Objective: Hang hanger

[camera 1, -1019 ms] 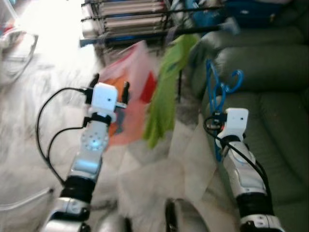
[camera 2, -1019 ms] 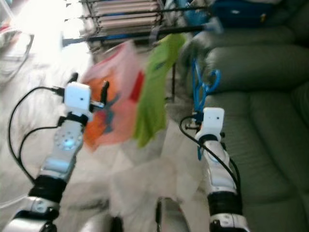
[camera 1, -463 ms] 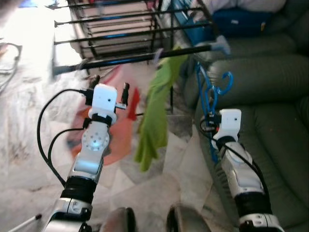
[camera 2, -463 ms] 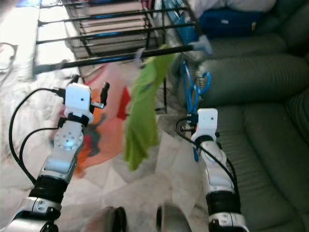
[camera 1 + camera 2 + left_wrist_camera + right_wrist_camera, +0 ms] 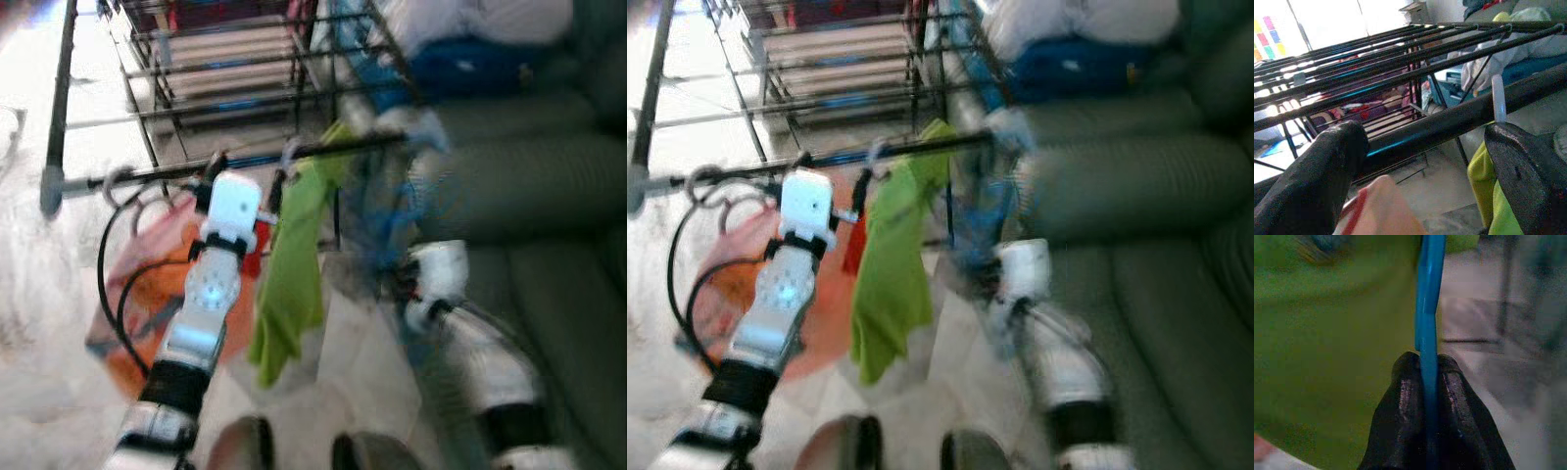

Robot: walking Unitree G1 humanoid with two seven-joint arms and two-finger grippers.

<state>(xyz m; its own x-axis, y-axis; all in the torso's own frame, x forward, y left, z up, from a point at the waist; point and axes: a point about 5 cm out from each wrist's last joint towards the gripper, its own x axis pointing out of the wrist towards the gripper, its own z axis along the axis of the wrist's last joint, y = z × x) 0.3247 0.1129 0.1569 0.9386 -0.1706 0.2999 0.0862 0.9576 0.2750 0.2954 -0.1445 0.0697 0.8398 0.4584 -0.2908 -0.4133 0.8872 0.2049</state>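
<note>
A dark green sofa fills the right side, with a black drying rack standing before it on the pale floor. A green cloth hangs from the rack's front rail, an orange bag beside it. The left end effector is raised just under that rail, fingers apart. The right end effector is clamped on the blue hanger, held near the rail's right end beside the green cloth.

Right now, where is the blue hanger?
The blue hanger is pinched in the right end effector, on the robot's right, beside the green cloth by the sofa.
</note>
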